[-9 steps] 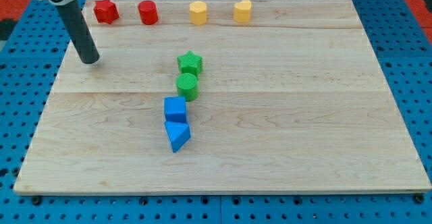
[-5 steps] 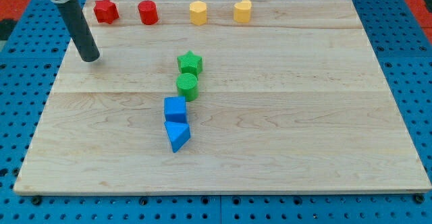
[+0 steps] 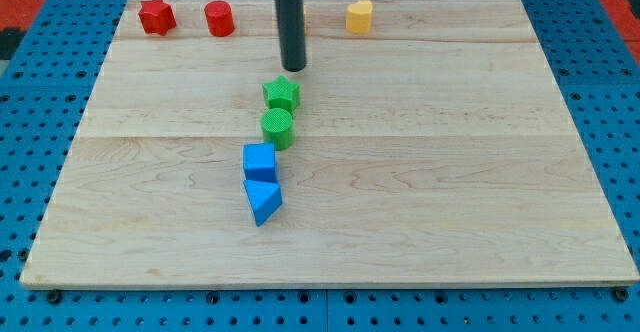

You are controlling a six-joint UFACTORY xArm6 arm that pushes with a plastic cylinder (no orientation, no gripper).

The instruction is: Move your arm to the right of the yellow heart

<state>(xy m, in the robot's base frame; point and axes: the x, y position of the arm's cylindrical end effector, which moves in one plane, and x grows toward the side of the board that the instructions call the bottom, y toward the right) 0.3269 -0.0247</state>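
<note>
A pale wooden board made of long planks lies on a blue pegboard table full of small holes. The arm has no claw, only a dark rod, and it holds nothing. My tip stands just above the green star, well to the view's left of the yellow heart at the board's top edge. A red star and a red cylinder sit at the top left. Below the star come a green cylinder, a blue cube and a blue triangular block.
</note>
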